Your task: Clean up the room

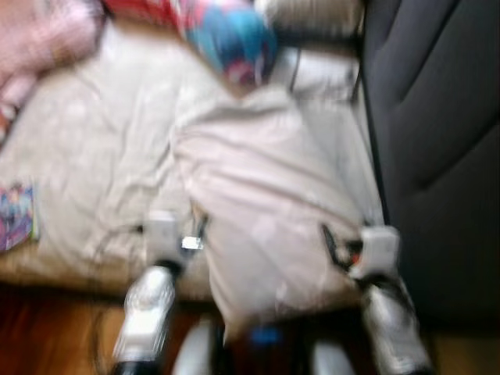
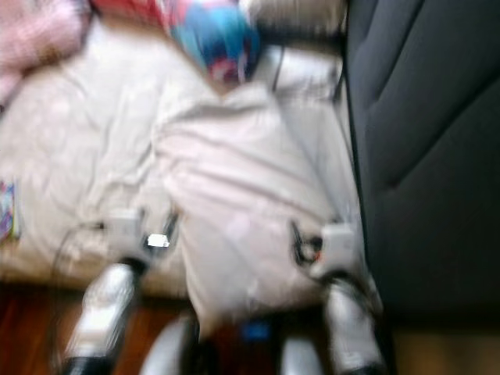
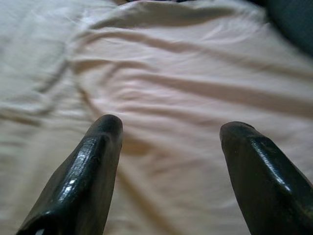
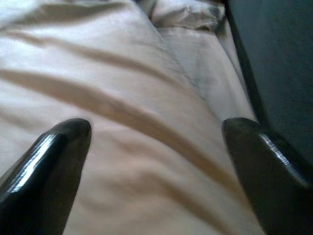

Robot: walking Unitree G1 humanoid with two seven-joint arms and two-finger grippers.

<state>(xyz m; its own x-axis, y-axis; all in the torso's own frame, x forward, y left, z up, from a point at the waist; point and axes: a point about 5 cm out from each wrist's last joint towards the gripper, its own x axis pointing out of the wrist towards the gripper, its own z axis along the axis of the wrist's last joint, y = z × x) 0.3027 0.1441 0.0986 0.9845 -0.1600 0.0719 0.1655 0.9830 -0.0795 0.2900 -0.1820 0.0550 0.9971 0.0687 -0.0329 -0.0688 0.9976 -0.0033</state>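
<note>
I am bent over a bed (image 1: 86,156) covered with a crumpled cream sheet, and a pale pinkish pillow (image 1: 266,195) lies rumpled across its middle, one corner hanging over the near edge between my arms. My left tool (image 3: 168,134) hovers just above the pillow's left side with its fingers spread wide and nothing between them; my right tool (image 4: 156,129) sits the same way over the pillow's right side, fingers wide apart and empty. A blue and red bundle (image 1: 230,39), perhaps clothing, though the blur hides its shape, lies at the far end. A dark upholstered panel (image 1: 437,141) stands along the bed's right side.
</note>
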